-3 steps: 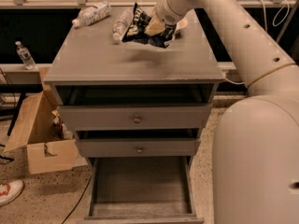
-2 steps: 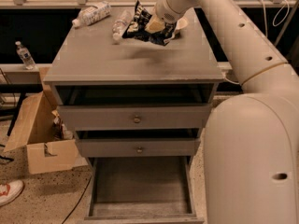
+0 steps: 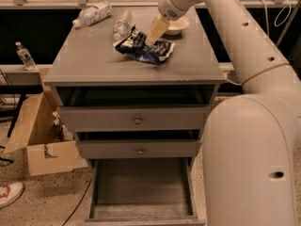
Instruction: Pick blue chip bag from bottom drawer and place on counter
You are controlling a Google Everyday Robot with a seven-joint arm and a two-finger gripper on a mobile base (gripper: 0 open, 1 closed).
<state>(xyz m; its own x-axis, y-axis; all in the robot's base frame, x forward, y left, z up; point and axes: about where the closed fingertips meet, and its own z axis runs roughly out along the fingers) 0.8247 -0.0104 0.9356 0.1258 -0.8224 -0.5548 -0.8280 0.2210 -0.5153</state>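
Observation:
The blue chip bag [image 3: 144, 49], dark navy foil with white lettering, lies crumpled on the counter [image 3: 94, 55] at its back middle. My gripper [image 3: 150, 40] reaches down from the upper right and is open above the bag, with the bag resting on the counter top. The bottom drawer [image 3: 141, 187] is pulled open below and its plain grey interior holds nothing. The two upper drawers stand slightly ajar.
Two clear plastic bottles [image 3: 92, 14] [image 3: 122, 25] lie at the counter's back left. A white bowl [image 3: 178, 26] sits behind the gripper. An open cardboard box [image 3: 37, 138] and a shoe [image 3: 9, 194] are on the floor at left. My arm fills the right side.
The gripper has opened and let go of the bag. The bag was held tilted above the counter and now lies on the counter top.

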